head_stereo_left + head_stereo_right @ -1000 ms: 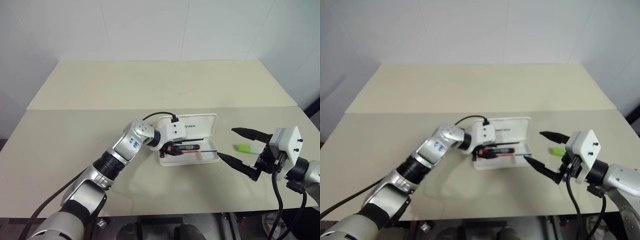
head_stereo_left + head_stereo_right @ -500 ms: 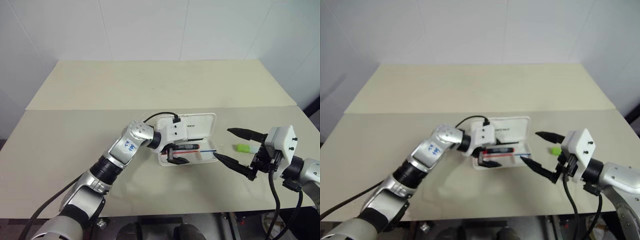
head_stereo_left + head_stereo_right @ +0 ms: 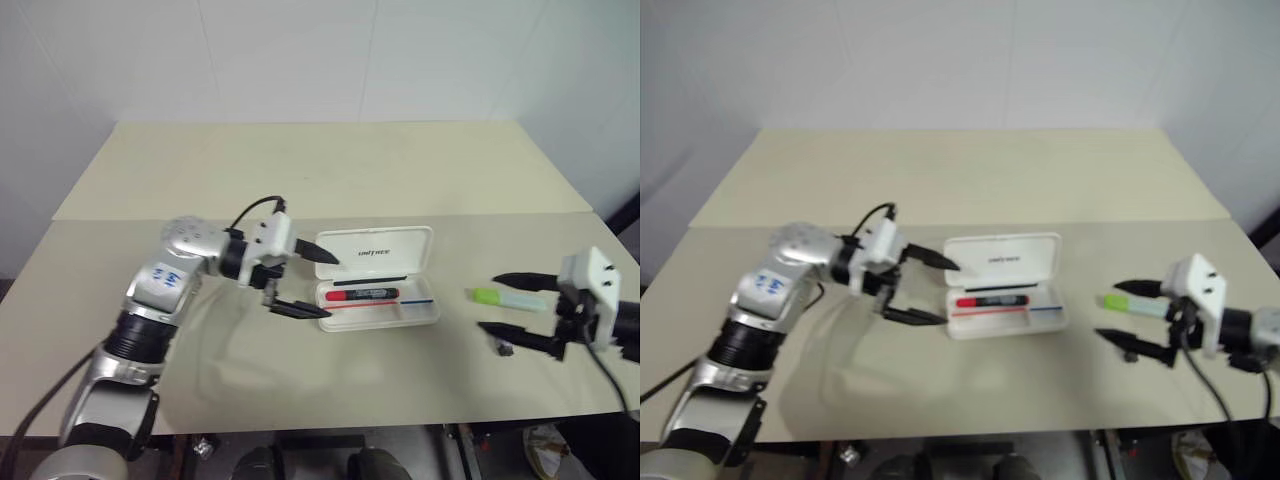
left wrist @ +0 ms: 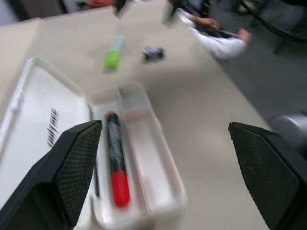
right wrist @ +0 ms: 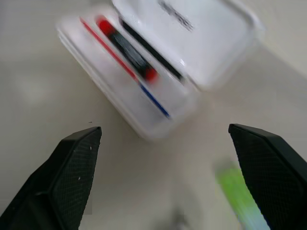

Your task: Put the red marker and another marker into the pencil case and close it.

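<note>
The white pencil case (image 3: 402,262) lies open at the table's middle, its lid folded back. The red marker (image 3: 362,295) lies in its tray, red cap toward my left; it also appears in the wrist views (image 4: 115,163) (image 5: 127,48). My left gripper (image 3: 332,287) stands open just left of the case, holding nothing. The lime-green marker (image 3: 505,297) lies on the table right of the case. My right gripper (image 3: 488,303) is open, one finger on each side of the green marker from above; contact cannot be told.
A small dark block (image 3: 503,348) lies near my right gripper's lower finger. A person's hand and sleeve (image 4: 216,38) rest beyond the table's edge. A second tan table (image 3: 330,160) adjoins at the back.
My left gripper opened, left the red marker in the tray and drew back to the left and up. My right gripper moved right, over to the green marker.
</note>
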Available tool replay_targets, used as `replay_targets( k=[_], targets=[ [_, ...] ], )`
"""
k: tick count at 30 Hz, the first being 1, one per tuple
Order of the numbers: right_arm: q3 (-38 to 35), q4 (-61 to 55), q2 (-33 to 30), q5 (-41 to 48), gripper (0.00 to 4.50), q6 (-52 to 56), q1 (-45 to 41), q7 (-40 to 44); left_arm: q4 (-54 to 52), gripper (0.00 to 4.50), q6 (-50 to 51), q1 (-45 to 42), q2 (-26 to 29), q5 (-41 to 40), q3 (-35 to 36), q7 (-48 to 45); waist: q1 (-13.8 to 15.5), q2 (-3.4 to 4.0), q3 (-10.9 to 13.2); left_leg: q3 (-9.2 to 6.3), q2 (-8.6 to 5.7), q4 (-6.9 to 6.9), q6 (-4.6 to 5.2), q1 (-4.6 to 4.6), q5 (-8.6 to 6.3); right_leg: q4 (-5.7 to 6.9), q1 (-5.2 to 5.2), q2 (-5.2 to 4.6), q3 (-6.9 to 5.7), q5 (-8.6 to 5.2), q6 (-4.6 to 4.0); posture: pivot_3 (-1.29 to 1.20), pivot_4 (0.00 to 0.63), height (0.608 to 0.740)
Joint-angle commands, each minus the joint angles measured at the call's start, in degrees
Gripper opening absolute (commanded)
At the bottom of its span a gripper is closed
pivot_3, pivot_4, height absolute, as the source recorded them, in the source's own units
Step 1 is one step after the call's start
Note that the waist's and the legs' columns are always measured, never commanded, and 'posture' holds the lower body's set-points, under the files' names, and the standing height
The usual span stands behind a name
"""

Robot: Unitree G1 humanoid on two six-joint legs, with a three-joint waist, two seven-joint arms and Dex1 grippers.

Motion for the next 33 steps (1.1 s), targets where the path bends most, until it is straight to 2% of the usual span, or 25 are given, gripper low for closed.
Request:
replay_targets(
  k=[1,8,14,20,28,31,33],
  targets=[
    [4.81,10.27,-3.21,-4.05,4.5,-4.78,-6.29,7.22,1.82,4.48,-4.61,-1.24,0.17,-0.45,2.0,-0.49,-0.12,0.0,0.0,-0.01,0.01,-0.01,0.0,0.02,0.0,0.0,0.01,0.0,0.0,0.0,0.0,0.0,0.15,0.74],
    [17.75,36.9,-2.99,-16.66,4.5,-16.59,-24.12,15.63,0.64,4.48,-4.42,-1.88,1.34,-1.57,3.18,-0.11,-0.66,0.16,0.1,0.07,0.05,0.11,0.01,0.01,-0.01,0.02,0.01,-0.02,0.05,0.0,0.0,0.0,0.15,0.74],
    [24.76,54.04,1.92,-25.02,4.5,-24.99,-37.46,16.08,-3.06,4.48,-2.56,0.21,3.47,-1.96,4.49,1.24,-1.79,0.26,0.17,0.1,0.07,0.23,-0.01,0.01,0.0,0.07,0.0,0.05,0.05,-0.01,0.01,0.0,0.15,0.74],
    [27.09,62.2,6.4,-29.01,4.5,-28.91,-45.16,16.67,-6.9,4.48,-0.44,2.67,4.82,-2.97,5.56,3.26,-2.76,0.46,0.3,0.11,0.07,0.47,-0.02,0.01,-0.01,0.3,0.01,0.06,0.08,-0.01,0.01,0.0,0.15,0.74],
    [28.3,68.02,10.6,-32.38,4.5,-30.42,-50.41,17.66,-10.24,4.48,1.17,4.81,5.95,-4.12,6.42,5.18,-3.02,0.5,0.32,0.09,0.07,0.62,-0.03,0.02,-0.01,0.41,0.04,0.07,0.07,0.0,0.03,0.0,0.15,0.74],
    [28.6,69.16,11.41,-33.25,3.91,-30.6,-50.92,18.5,-10.86,4.5,1.37,5.28,6.27,-4.41,6.45,5.44,-3.02,0.51,0.33,0.09,0.07,0.61,-0.04,0.02,-0.02,0.4,0.05,0.07,0.06,0.0,0.03,0.0,0.15,0.74],
    [28.7,69.49,11.89,-33.57,3.29,-30.33,-50.99,19.48,-11.06,4.5,1.35,5.36,6.5,-4.45,6.39,5.46,-2.98,0.51,0.33,0.09,0.06,0.61,-0.04,0.02,-0.02,0.39,0.05,0.07,0.06,0.0,0.03,0.0,0.15,0.74]
  ],
)
